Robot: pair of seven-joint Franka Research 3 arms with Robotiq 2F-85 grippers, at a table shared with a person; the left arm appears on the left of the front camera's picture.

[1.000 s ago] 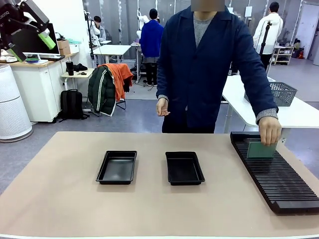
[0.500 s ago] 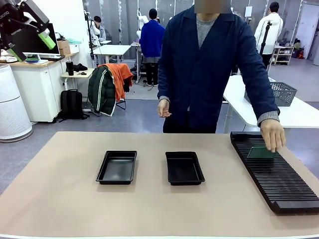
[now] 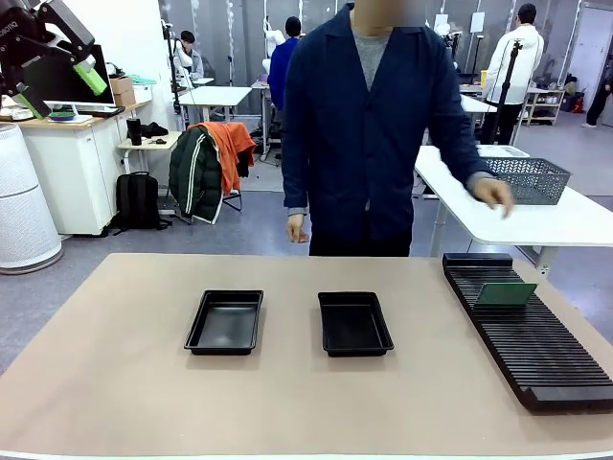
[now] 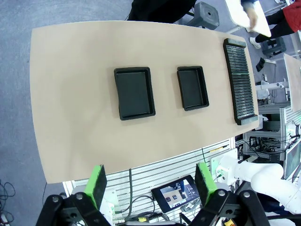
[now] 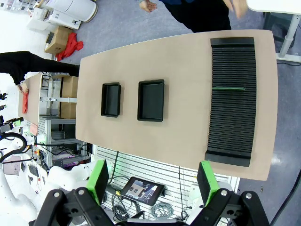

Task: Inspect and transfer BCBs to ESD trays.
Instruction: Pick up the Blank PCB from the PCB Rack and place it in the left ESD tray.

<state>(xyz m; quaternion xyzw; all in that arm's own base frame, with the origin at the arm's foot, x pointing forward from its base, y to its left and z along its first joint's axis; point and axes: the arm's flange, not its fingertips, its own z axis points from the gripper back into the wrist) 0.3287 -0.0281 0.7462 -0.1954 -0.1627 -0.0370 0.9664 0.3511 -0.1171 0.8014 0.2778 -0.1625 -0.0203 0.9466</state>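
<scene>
Left wrist view: left gripper (image 4: 152, 188) jaws wide, holding nothing, high over the table; right gripper (image 5: 153, 182) likewise. One BCB (image 3: 506, 294) stands tilted in the rack (image 3: 536, 355), right of frame, well apart from the ESD trays (image 3: 225, 324). Judged light, stiff, thin and fragile: pinch its top edge. Right wrist view gives it edge-on; front view shows its face.

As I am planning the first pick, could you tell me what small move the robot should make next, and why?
Probably lower the open right gripper toward the BCB leaning in the rack at the robot's right: the person's hand is clear of it, both ESD trays lie empty, and the gripper hangs high above the table.
</scene>
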